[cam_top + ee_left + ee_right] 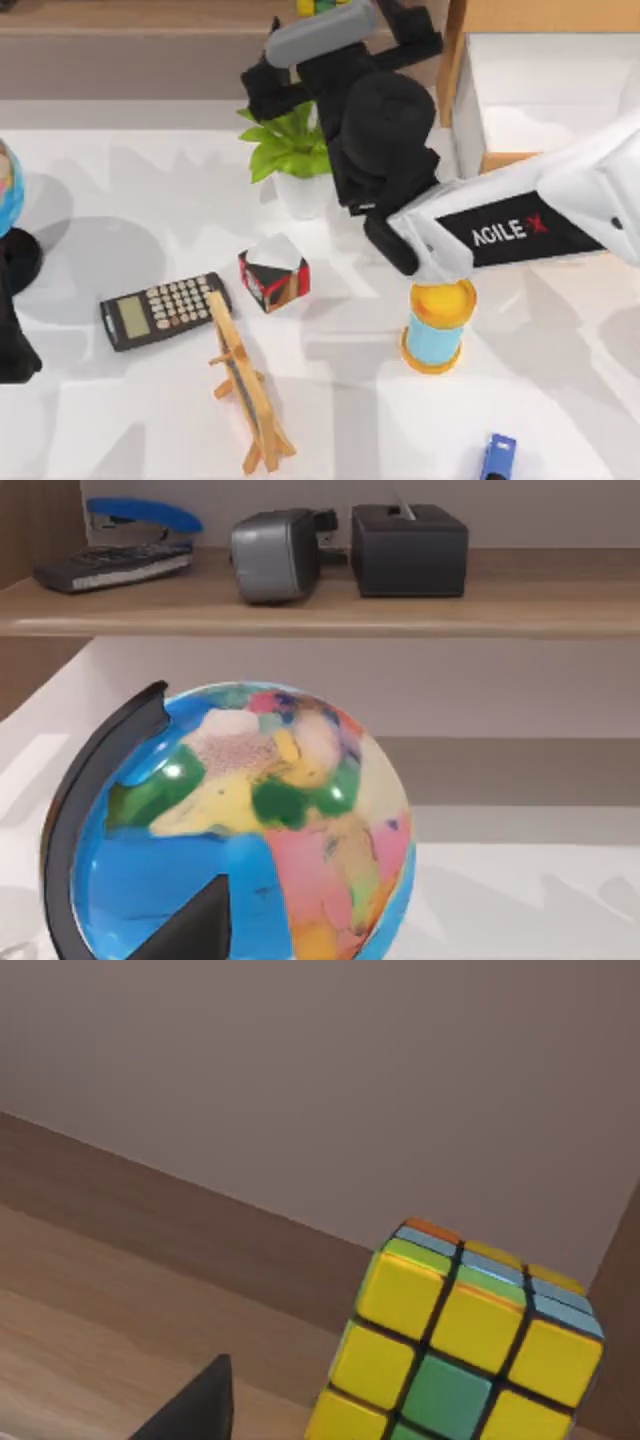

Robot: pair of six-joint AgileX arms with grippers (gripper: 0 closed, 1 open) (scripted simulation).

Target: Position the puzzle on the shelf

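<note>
The puzzle (460,1340), a small cube with yellow and green squares, is over the light brown shelf (90,1360), close to the wooden upright (615,1300). In the top view the puzzle (312,6) peeks out at the back edge, beside my right gripper (345,25), which reaches in over the shelf (120,20). That gripper is open. One dark fingertip (200,1405) stands apart from the cube, with bare wood between them. The cube's underside is cut off, so I cannot tell whether it touches the board. My left arm (12,345) is parked at the table's left edge, its gripper open.
On the table are a potted plant (290,150), a black, red and white cube (273,275), a calculator (165,310), a wooden stand (245,385), a yellow and blue bottle (438,325) and a globe (240,820). A stapler (140,518), grey device (275,555) and black box (408,550) occupy the shelf.
</note>
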